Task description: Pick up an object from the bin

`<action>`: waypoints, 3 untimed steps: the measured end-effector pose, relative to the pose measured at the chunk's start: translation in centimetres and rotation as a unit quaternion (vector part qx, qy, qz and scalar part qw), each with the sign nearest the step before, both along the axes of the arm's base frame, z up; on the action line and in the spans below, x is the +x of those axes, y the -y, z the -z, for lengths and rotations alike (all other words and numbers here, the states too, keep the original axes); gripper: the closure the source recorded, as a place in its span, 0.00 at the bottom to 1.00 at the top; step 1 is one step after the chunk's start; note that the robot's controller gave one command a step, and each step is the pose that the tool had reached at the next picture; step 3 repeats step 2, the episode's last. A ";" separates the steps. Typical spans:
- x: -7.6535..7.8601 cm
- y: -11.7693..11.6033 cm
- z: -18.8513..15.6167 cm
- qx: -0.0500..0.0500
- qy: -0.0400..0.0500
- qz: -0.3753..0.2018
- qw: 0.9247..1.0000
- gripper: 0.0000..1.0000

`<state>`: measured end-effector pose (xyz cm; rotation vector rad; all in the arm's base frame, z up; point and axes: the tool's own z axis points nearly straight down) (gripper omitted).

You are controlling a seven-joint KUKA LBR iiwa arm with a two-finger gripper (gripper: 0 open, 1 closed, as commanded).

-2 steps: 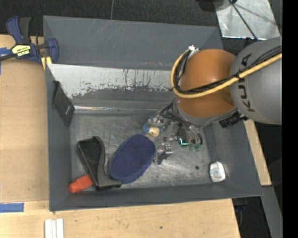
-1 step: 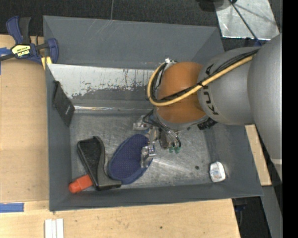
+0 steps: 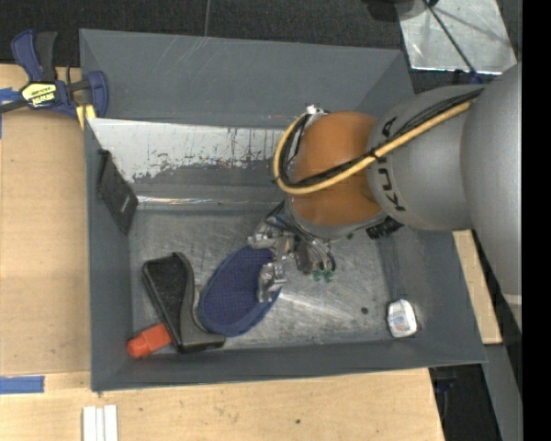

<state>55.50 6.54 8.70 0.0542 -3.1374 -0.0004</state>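
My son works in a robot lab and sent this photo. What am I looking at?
One camera looks down into a grey metal bin. The big silver shape from the right is a robot arm, with an orange cover on its wrist. Its gripper hangs low over the right edge of a blue oval pad. Left of that lies a black tool with an orange cap. A black block leans on the left wall; a small white item lies at the right. I see nothing held.

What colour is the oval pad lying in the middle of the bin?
Dark blue; the oval pad shows best in the camera view.
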 end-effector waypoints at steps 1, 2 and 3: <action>-0.4 -1.4 -4.5 0.000 0.004 0.149 0.989 1.00; 0.0 -2.6 -14.4 0.002 0.007 0.159 0.987 1.00; 0.0 -2.6 -14.4 0.002 0.007 0.159 0.987 1.00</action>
